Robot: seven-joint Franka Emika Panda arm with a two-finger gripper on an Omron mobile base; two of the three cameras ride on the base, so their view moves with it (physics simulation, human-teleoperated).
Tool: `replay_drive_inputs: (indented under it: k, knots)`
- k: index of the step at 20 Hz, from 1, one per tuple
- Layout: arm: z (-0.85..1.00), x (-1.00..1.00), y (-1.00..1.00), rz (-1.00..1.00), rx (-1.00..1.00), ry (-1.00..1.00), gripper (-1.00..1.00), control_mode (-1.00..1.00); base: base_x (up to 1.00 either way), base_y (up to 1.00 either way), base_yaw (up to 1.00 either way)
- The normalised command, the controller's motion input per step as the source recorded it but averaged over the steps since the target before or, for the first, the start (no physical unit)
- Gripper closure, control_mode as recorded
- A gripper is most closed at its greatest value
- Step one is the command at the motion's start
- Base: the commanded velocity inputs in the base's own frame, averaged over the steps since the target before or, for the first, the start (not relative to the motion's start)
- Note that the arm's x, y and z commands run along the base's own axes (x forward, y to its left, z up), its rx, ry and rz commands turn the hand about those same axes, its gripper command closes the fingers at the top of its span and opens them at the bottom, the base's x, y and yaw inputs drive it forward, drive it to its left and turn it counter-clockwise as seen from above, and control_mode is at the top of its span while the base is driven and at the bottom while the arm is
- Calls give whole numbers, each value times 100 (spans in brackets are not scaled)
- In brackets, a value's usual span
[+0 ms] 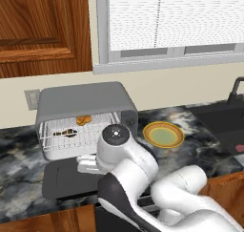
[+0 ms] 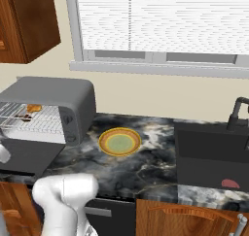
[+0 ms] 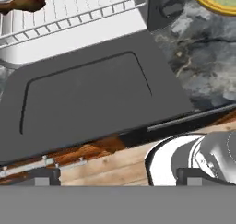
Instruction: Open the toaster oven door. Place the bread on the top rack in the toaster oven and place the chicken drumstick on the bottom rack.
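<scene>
The pincer [image 3: 115, 177] hangs spread wide and empty over the front edge of the toaster oven door [image 3: 87, 98], which lies folded down flat on the dark marbled bench [image 1: 200, 150]. Beyond it the toaster oven [image 1: 83, 102] stands open, the brown chicken drumstick [image 1: 66, 133] on the bottom rack [image 1: 71, 141] and the bread [image 1: 84, 120] higher up, seemingly on the top rack [image 1: 102, 119], though the wires blur there. A yellow plate [image 1: 163, 134] sits just right of the oven.
</scene>
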Motion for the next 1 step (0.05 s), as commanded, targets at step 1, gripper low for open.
replay_drive_inputs:
  k: [1]
  knots:
    - [31,-65,-20,13,-5,-23,-100,-100,0,0,0]
